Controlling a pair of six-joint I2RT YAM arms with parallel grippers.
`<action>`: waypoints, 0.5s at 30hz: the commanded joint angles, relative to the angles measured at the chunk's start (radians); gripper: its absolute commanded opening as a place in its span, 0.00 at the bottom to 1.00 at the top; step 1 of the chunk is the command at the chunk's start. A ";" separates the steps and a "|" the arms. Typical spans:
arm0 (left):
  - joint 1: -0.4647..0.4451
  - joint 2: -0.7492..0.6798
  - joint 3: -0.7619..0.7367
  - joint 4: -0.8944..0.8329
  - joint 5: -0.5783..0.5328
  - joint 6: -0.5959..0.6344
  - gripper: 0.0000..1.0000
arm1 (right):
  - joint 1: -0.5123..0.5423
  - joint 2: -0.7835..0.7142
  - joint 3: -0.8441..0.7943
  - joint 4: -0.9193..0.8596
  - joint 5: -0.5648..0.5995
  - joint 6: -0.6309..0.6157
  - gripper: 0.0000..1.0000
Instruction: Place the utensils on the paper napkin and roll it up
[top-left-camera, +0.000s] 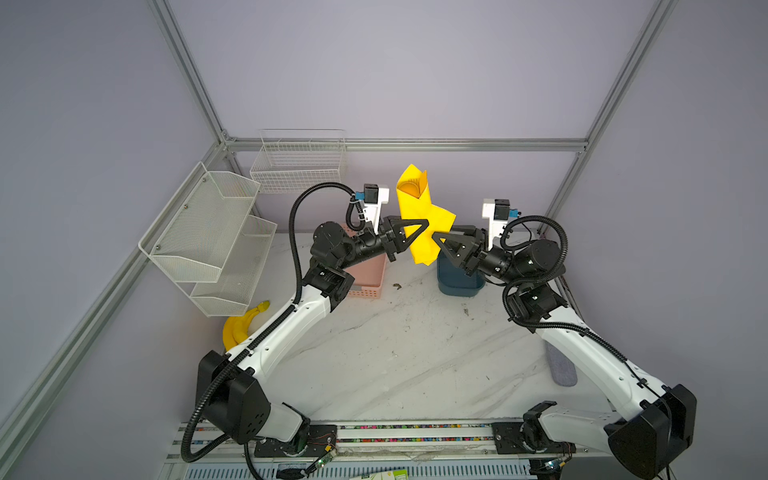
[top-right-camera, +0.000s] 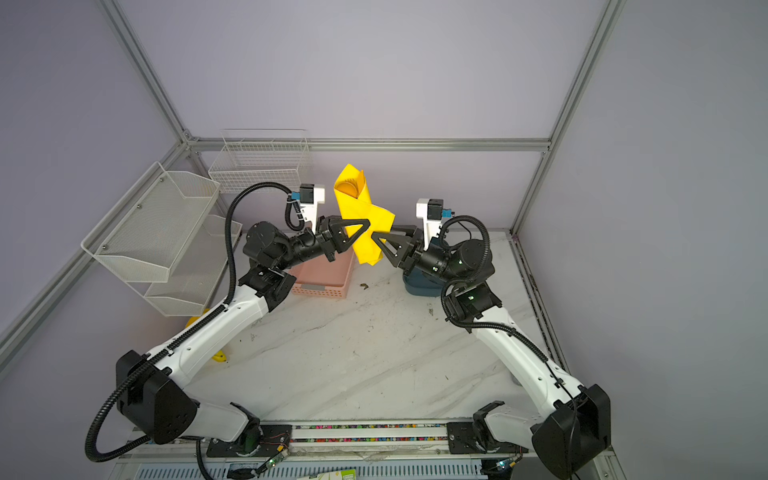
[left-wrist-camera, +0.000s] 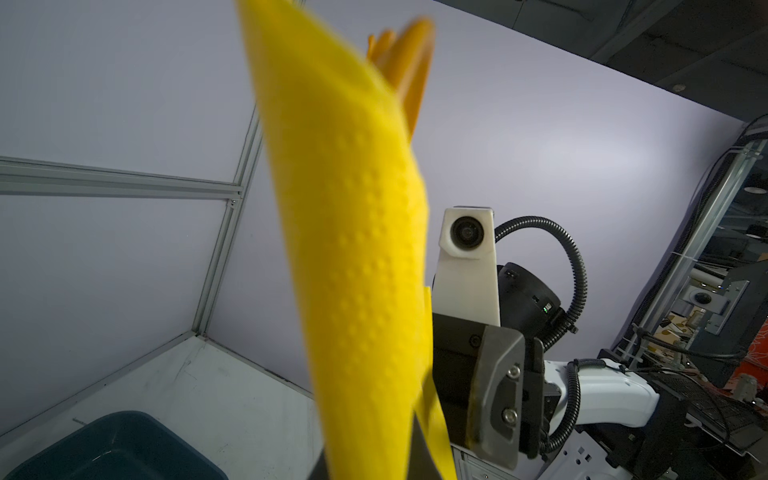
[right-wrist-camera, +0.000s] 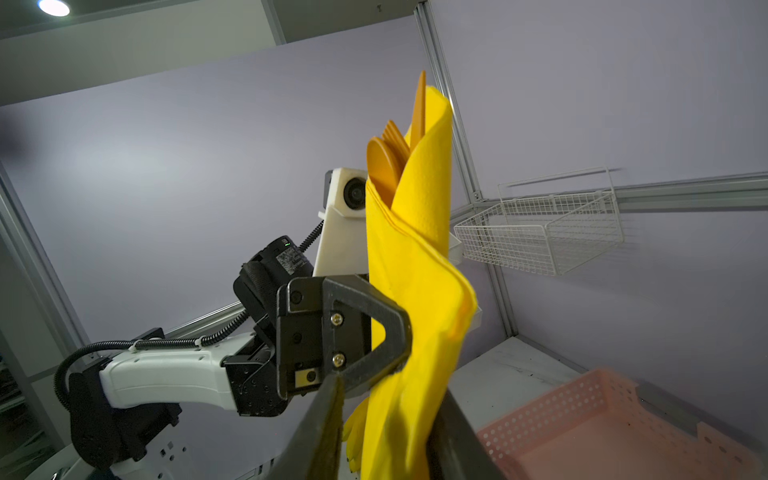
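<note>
The paper napkin (top-left-camera: 419, 208) (top-right-camera: 360, 208) (right-wrist-camera: 415, 270) is rolled into a yellow tube and held upright in the air above the back of the table. The orange utensils (top-left-camera: 409, 189) (top-right-camera: 347, 188) (right-wrist-camera: 386, 166) stick out of its upper end: a spoon bowl, fork tines and a knife tip. My left gripper (top-left-camera: 424, 225) (top-right-camera: 366, 224) (left-wrist-camera: 370, 465) is shut on the roll's middle from the left. My right gripper (top-left-camera: 442, 232) (top-right-camera: 384, 232) (right-wrist-camera: 390, 436) faces it from the right, jaws apart around the lower part of the roll, with a gap beside one finger (right-wrist-camera: 324, 436).
Under the roll stand a pink perforated basket (top-left-camera: 365, 284) (right-wrist-camera: 602, 428) and a dark blue bin (top-left-camera: 457, 284) (left-wrist-camera: 116, 449). A white mesh shelf (top-left-camera: 208, 237) and a wire basket (top-left-camera: 299, 162) hang on the left and back walls. Bananas (top-left-camera: 241, 328) lie at the table's left edge.
</note>
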 joint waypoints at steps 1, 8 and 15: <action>0.002 -0.024 0.071 0.034 0.009 0.004 0.10 | 0.002 -0.029 0.044 -0.054 0.095 -0.053 0.27; 0.002 -0.024 0.063 0.063 0.015 -0.014 0.10 | 0.002 -0.037 0.050 -0.091 0.146 -0.071 0.06; 0.003 -0.063 0.045 0.116 0.023 -0.047 0.12 | 0.002 -0.041 0.046 -0.154 0.234 -0.095 0.00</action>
